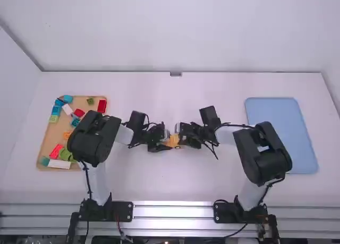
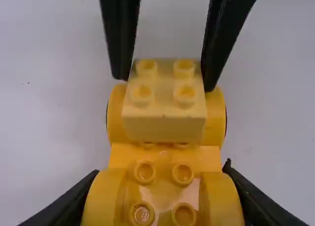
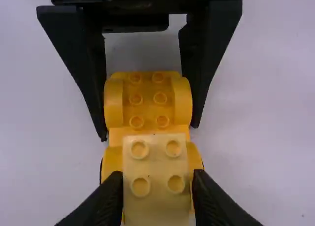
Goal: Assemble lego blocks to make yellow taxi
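Yellow car (image 2: 165, 159) is showing mid-surface (image 1: 175, 185), partly hidden from above; left hand (image 1: 168, 143) clamping it, right hand (image 1: 179, 140) clamping yellow block (image 2: 164, 130); left arm (image 1: 94, 137) is partly covering tan tray (image 1: 53, 133) holding mixed blocks (image 1: 102, 106).

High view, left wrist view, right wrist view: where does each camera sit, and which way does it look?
High view: above and behind the left arm and right arm, looking forward and down on the table; both bases show.
Left wrist view: on the left wrist, looking down at the yellow base; the left gripper shows at the bottom edge.
Right wrist view: on the right wrist, looking down at the pale block; the right gripper shows at the bottom edge.
Both wrist views share base, block and both grippers, from opposite ends.
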You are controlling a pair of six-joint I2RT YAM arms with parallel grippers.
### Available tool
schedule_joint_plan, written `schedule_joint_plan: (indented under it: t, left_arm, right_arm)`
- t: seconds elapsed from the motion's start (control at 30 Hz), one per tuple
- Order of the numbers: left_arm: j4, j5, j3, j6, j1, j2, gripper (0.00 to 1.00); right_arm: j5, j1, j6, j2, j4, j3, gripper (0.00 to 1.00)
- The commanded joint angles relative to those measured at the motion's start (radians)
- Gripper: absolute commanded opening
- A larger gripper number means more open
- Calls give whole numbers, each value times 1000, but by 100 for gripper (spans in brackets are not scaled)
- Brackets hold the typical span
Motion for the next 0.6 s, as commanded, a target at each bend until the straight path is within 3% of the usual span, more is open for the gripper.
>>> schedule_joint_plan:
  t: [0.0,0.03,0.1,0.2,0.37,0.47,0.5,0.57]
  left_arm:
    - [-30,-19,-23,-14,-5,15,27]
    - [-31,-19,-23,-14,-8,15,27]
    - [-30,-19,-23,-14,-8,16,27]
    - [-30,-19,-23,-14,-8,15,27]
    - [-34,-19,-23,-14,-2,15,27]
    - [-34,-20,-23,-14,-7,16,27]
    - [-32,-20,-23,-14,-9,15,27]
    - [-29,-20,-23,-14,-8,15,27]
  right_arm:
    - [27,6,8,11,-5,2,49]
    - [32,4,16,11,-3,2,57]
    - [31,4,38,11,7,2,63]
    - [6,-6,55,11,35,2,64]
    - [-225,-50,-6,11,78,2,64]
    - [-309,-80,-22,11,67,0,53]
    - [-299,-86,-18,13,57,0,38]
    - [-254,-86,-18,13,31,0,23]
